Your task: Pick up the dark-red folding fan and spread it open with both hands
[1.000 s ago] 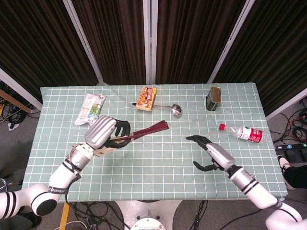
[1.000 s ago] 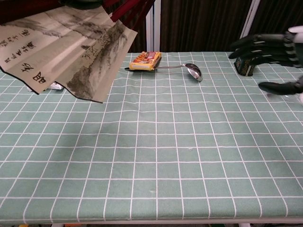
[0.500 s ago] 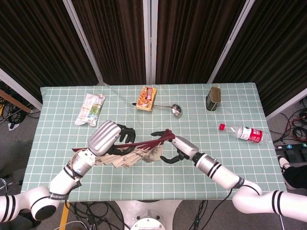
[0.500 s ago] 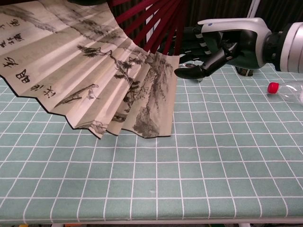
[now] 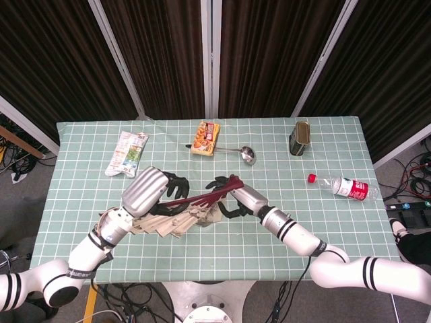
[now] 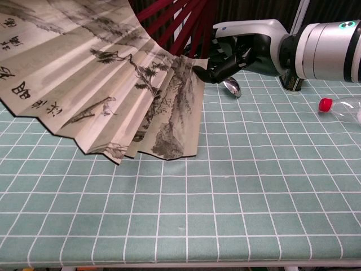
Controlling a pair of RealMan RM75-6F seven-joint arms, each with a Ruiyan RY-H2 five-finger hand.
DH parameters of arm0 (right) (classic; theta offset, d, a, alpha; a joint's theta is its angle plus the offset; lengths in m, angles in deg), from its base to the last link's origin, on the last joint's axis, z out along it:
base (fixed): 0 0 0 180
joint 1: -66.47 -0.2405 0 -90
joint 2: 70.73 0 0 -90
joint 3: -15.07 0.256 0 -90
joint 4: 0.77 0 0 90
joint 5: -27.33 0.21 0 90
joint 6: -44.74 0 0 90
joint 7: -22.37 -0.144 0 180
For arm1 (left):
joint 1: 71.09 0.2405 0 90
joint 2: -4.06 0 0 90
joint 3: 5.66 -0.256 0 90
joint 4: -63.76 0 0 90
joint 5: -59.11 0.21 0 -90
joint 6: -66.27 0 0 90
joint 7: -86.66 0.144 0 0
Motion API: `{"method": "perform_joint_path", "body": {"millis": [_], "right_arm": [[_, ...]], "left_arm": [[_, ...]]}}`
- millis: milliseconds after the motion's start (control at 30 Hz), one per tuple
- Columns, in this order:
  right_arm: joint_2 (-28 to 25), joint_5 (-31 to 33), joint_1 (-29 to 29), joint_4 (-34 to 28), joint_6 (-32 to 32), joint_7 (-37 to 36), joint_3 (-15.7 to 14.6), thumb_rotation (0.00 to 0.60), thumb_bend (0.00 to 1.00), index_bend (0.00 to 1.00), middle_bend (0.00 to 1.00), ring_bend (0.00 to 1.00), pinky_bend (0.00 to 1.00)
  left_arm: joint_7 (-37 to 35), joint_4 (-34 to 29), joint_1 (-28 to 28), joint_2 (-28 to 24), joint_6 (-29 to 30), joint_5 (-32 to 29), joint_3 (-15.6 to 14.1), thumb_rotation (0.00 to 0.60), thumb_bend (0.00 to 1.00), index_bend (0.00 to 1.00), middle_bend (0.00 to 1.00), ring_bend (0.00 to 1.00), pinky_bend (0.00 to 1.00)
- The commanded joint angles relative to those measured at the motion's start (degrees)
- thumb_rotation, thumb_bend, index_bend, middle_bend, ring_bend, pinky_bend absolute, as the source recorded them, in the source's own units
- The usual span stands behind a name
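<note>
Fan (image 5: 180, 217) between left hand (image 5: 149, 190) and right hand (image 5: 232, 196) (above table (image 5: 222, 242)).

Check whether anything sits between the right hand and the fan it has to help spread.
Nothing visible does. The right hand is already at the outer edge of the fan, fingers on its end rib, while the left hand holds the other side. The spoon and snack pack lie on the table beyond.

Matt paper fan (image 6: 101, 84) with dark-red ribs, glossy metal ladle (image 5: 248, 154), clear plastic bottle (image 5: 347, 188), checked cloth tablecloth (image 6: 237, 197)
</note>
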Motion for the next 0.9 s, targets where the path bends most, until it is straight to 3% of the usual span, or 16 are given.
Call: {"method": "perform_joint_path", "body": {"millis": [33, 233, 467, 700, 900], "right_arm": [[1.2, 4.0, -0.8, 0.6, -4.8, 7.7, -0.4, 0.600, 0.61, 0.63, 0.24, 0.07, 0.00], [0.1, 4.0, 0.6, -0.7, -14.6, 21.6, -2.1, 0.600, 0.61, 0.66, 0.25, 0.08, 0.00], [-0.8, -1.6, 3.4, -1.3, -26.5, 37.1, -4.3, 0.600, 0.61, 0.66, 0.26, 0.08, 0.00], [0.5, -7.5, 6.0, 1.7, -33.6, 44.6, -5.7, 0.600, 0.61, 0.67, 0.27, 0.08, 0.00], [4.9, -12.8, 7.8, 8.7, -39.1, 48.9, -6.5, 0.600, 0.61, 0.67, 0.27, 0.08, 0.00]], "left_arm": [[0.5, 1.0, 0.5, 0.0, 0.7, 0.7, -0.2, 0.600, 0.31, 0.61, 0.69, 0.70, 0.82], [5.8, 5.0, 1.6, 1.0, 3.0, 3.6, -1.1, 0.600, 0.31, 0.61, 0.69, 0.69, 0.82], [13.9, 10.1, 2.8, 4.3, 7.6, 8.2, -1.7, 0.600, 0.31, 0.61, 0.69, 0.69, 0.81], [22.9, 17.0, 3.0, 9.1, 10.8, 12.6, -2.2, 0.600, 0.31, 0.61, 0.69, 0.69, 0.81], [29.8, 24.2, 3.0, 14.2, 13.2, 16.4, -2.9, 0.600, 0.31, 0.61, 0.69, 0.69, 0.81]]}}
